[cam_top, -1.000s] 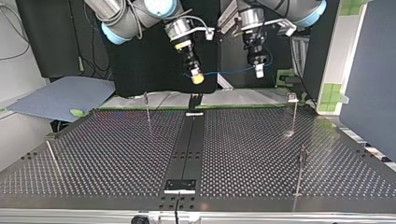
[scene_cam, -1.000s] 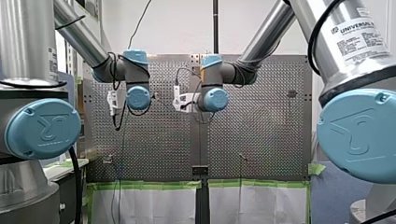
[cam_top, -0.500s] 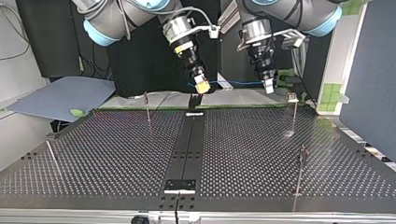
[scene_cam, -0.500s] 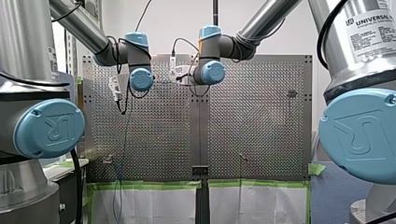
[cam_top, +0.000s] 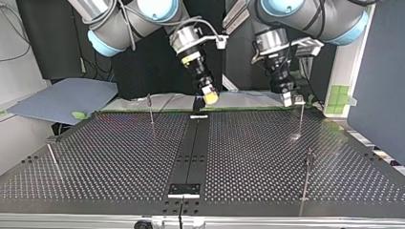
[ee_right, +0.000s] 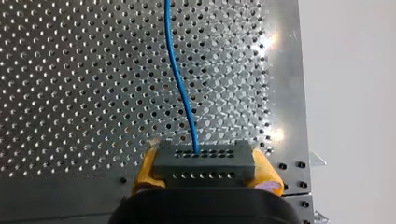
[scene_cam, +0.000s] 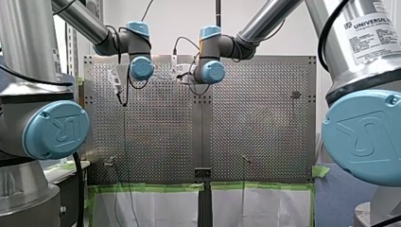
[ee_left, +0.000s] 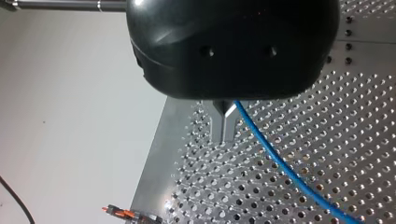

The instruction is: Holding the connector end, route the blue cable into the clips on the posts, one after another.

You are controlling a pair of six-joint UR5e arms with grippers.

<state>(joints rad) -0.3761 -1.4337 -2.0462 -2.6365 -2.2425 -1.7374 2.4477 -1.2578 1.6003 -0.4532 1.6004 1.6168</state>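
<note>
Two robot arms reach over a perforated table (cam_top: 119,157), seen in the top view from across it. A black strip (cam_top: 191,143) runs down the table's middle.

The right gripper (cam_top: 209,95) hangs tilted above the far end of that strip. In the right wrist view its yellow pads (ee_right: 144,172) are clamped on the two sides of a grey connector (ee_right: 204,161), a block with rows of small holes. The blue cable (ee_right: 181,79) leaves the connector's face and runs ahead of the gripper in a gentle curve above the table's holes.

The left gripper (cam_top: 287,98) is at the top view's right. Its tip is just beside the clip (cam_top: 299,100) on top of a thin post (cam_top: 301,119) near the table's far right corner. Whether tip and clip touch cannot be told. In the left wrist view its metal fingers (ee_left: 218,123) are drawn together, with only a thin slit between them. They grip the blue cable, which comes out at their base and slants away over the table.

Three other posts stand on the table in the top view. A second post (cam_top: 150,109) is at the far left, a third post (cam_top: 308,174) at the near right, and a leaning post (cam_top: 52,160) by the left edge.

A blue sheet (cam_top: 62,98) lies beyond the table at the top view's left.
</note>
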